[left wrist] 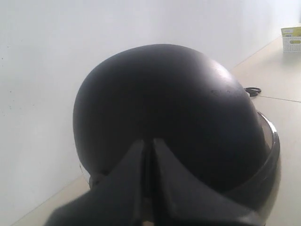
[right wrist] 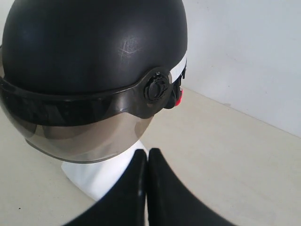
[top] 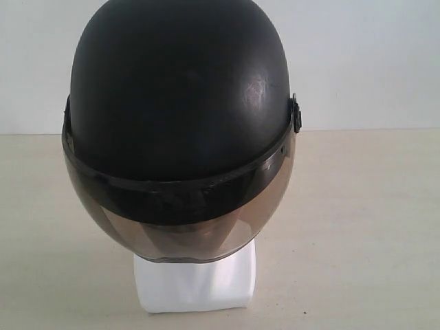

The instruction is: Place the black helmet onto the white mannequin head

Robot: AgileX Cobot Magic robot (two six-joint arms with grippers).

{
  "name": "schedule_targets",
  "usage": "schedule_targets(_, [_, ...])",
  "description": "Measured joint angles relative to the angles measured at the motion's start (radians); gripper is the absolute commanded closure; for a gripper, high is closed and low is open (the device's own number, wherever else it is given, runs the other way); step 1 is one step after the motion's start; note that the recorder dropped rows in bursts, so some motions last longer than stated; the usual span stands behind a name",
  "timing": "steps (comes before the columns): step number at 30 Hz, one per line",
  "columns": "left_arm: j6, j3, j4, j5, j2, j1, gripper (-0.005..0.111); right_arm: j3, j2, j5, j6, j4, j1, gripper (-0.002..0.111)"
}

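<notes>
The black helmet (top: 179, 89) sits over the white mannequin head (top: 196, 282), whose base shows at 6 o'clock beneath the visor (top: 185, 230). I judge the shell stiff, smooth, slippery and bulky. The rim by the side pivot (right wrist: 156, 88), at 3 o'clock, offers better purchase. My left claw (left wrist: 148, 143) and right claw (right wrist: 146, 153) are clenched on nothing.
</notes>
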Motion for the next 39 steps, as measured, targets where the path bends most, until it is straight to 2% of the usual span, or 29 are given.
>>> schedule_targets(22, [0.000, 0.000, 0.000, 0.000, -0.002, 0.002, 0.102, 0.000, -0.049, -0.005, 0.000, 0.003, -0.019, 0.109])
schedule_targets(24, [0.000, 0.000, 0.000, 0.000, -0.002, 0.002, 0.102, 0.000, -0.069, -0.007, -0.002, 0.006, -0.074, 0.109])
schedule_targets(28, [0.000, 0.000, 0.000, 0.000, -0.002, 0.002, 0.102, 0.005, -0.130, -0.032, -0.002, 0.042, -0.285, 0.109])
schedule_targets(31, [0.000, 0.000, 0.000, 0.000, -0.002, 0.002, 0.102, 0.041, -0.179, -0.064, -0.002, 0.076, -0.487, 0.109])
schedule_targets(32, [0.000, 0.000, 0.000, 0.000, -0.002, 0.002, 0.102, 0.091, -0.218, -0.085, -0.002, 0.107, -0.604, 0.109])
schedule_targets(34, [0.000, 0.000, 0.000, 0.000, -0.002, 0.002, 0.102, 0.184, -0.255, -0.111, -0.002, 0.134, -0.714, 0.109])
schedule_targets(36, [0.000, 0.000, 0.000, 0.000, -0.002, 0.002, 0.102, 0.266, -0.258, -0.126, -0.006, 0.138, -0.764, 0.109])
schedule_targets(39, [0.000, 0.000, 0.000, 0.000, -0.002, 0.002, 0.102, 0.376, -0.258, -0.186, -0.011, 0.138, -0.775, 0.109])
